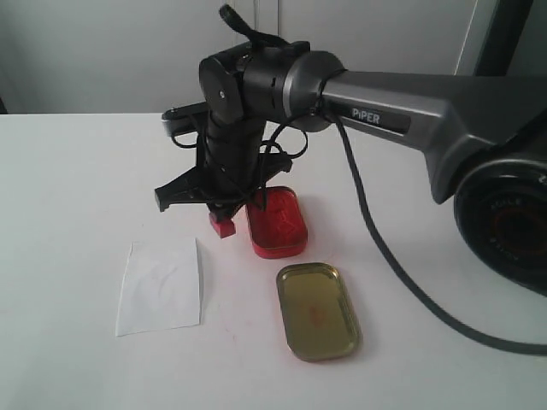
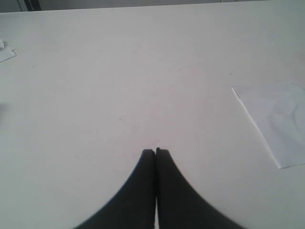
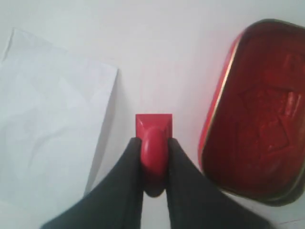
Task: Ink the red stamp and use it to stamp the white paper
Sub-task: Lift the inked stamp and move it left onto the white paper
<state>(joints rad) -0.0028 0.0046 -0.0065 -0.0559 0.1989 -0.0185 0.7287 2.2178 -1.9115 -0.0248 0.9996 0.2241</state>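
My right gripper [image 3: 153,140] is shut on the rounded knob of the red stamp [image 3: 153,129], which hangs between the white paper [image 3: 52,124] and the red-filled ink tin [image 3: 257,109]. In the exterior view the red stamp [image 1: 222,225] hangs just above the table under the right gripper [image 1: 226,212], left of the ink tin [image 1: 277,222] and above the paper's [image 1: 161,285] far right corner. My left gripper [image 2: 155,151] is shut with nothing in it, over bare table, with the paper [image 2: 279,119] off to one side. The left arm is out of the exterior view.
A gold-coloured tin lid [image 1: 318,310] lies open side up in front of the ink tin. The right arm's black cable [image 1: 402,273] trails across the table on the right. A scrap of white paper [image 2: 5,51] lies at the edge of the left wrist view.
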